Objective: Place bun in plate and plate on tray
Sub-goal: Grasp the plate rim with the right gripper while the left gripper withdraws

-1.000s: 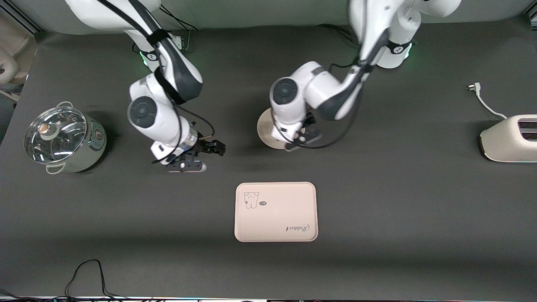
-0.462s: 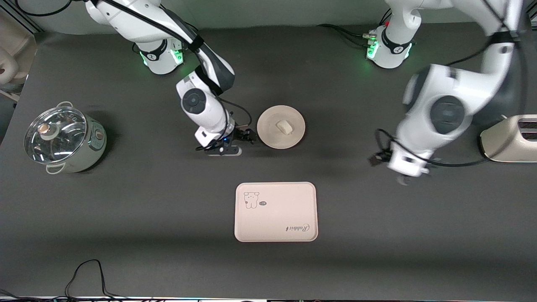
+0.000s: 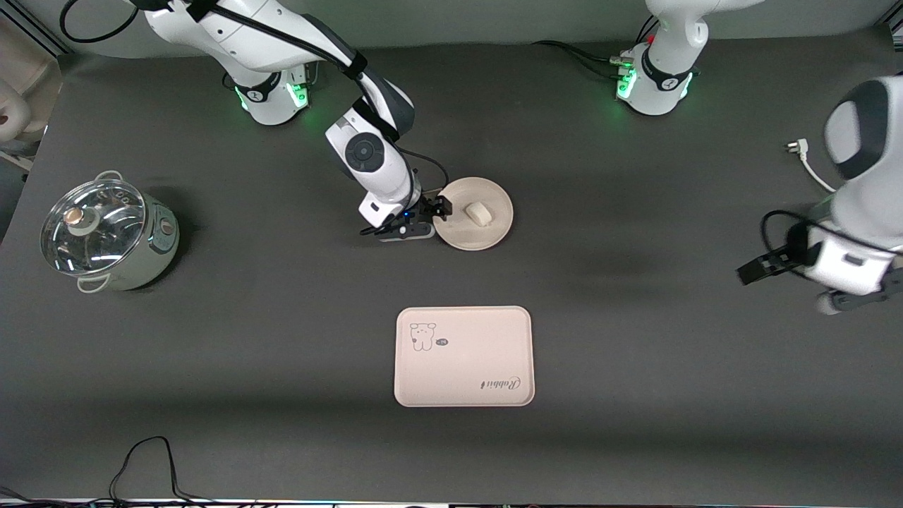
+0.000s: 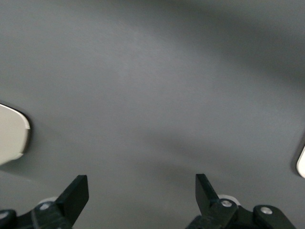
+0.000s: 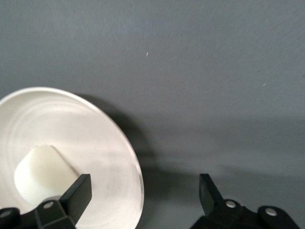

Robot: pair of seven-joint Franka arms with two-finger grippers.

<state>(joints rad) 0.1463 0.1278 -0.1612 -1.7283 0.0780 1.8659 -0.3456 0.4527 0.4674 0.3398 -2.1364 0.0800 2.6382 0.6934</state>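
The bun point(image 3: 478, 213) is seen in the plate point(image 3: 494, 233), farther than the tray point(image 3: 463, 356). The right tool point(image 3: 443, 206) is spread at the plate's rim; the left tool point(image 3: 749, 271) is spread over bare worktop point(image 3: 635, 339).

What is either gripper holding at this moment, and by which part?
Nothing. The right gripper is open astride the rim of the round cream-white plate, not closed on it. The left gripper is open over bare table.
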